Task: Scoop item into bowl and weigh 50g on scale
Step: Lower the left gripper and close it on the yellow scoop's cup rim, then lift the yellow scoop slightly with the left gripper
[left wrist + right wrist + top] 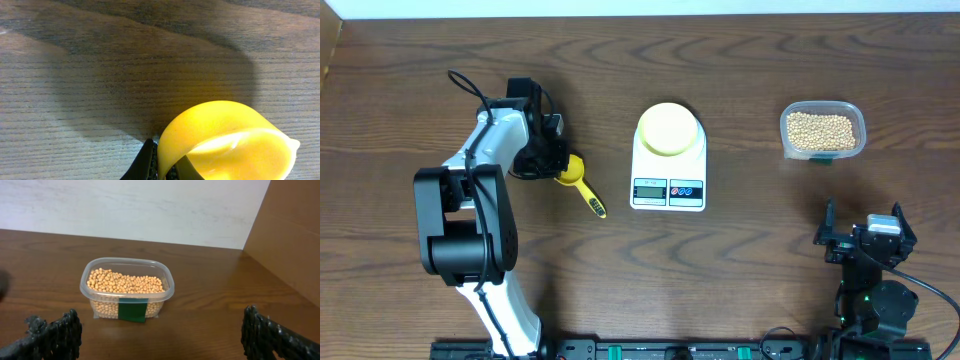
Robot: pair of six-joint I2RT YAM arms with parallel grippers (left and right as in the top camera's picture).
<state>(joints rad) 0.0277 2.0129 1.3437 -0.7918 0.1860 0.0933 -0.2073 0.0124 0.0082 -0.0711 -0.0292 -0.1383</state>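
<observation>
The pale yellow bowl (669, 129) sits on the white scale (668, 190) at mid-table. Tan beans (822, 129) (125, 282) fill a clear plastic tub (856, 140) (127, 311) at the far right. A yellow long-handled scoop (582, 185) (225, 135) lies left of the scale. My left gripper (557, 160) (165, 162) is shut on the rim of the scoop's cup, one finger outside the wall and one inside. My right gripper (863, 215) (160, 335) stands open near the front right, facing the tub, with nothing between its fingers.
A white wall and a brown cardboard panel (290, 235) stand behind and to the right of the tub. Bare wooden table (740, 270) lies between the scale and the right arm.
</observation>
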